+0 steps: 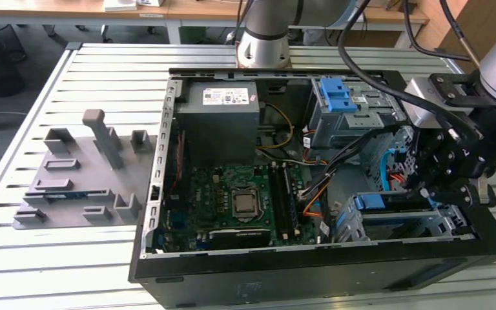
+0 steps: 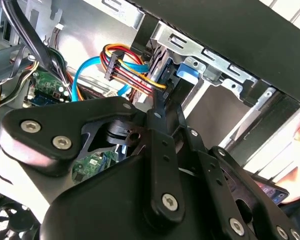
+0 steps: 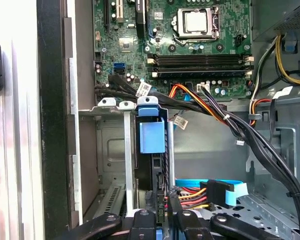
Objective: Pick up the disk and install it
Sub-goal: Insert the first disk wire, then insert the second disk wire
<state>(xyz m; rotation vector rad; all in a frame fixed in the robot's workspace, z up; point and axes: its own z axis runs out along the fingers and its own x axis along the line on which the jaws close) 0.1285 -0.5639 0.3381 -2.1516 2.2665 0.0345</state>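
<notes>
**Robot arm's pincer at drive cage of opened computer**

An open black computer case [image 1: 317, 271] lies on its side on a slatted metal surface [image 1: 101, 64]. In the near corner of the case, at the exterior view's right, a metal drive cage [image 1: 438, 223] holds the disk [image 1: 387, 203]. The disk stands on edge in a slot of the cage, with the blue tab of its carrier bracket showing at the end. The black pincer [image 1: 418, 186] hangs right over that cage. In the first wrist view it sits at the disk's dark edge [image 3: 159, 200], but whether it clamps the disk cannot be told.

Just beside the slot, a flat blue data cable [image 3: 235, 189] and a bundle of red, yellow and orange power wires [image 3: 195, 194] end at a black plug. Small white tags [image 3: 180, 121] hang on the black cables crossing the cage; their print is too small to read.

Deeper in the case lies the green motherboard [image 1: 230, 187] with its silver processor [image 1: 246, 203] and memory slots. A second cage with a blue latch [image 1: 338, 97] stands behind the pincer. At the far wall sits the grey power supply [image 1: 222, 113], carrying a white sticker [image 1: 225, 97] whose writing cannot be made out.

Outside the case, at the exterior view's left, a grey fixture plate [image 1: 75, 181] with upright blocks rests on the surface.
</notes>
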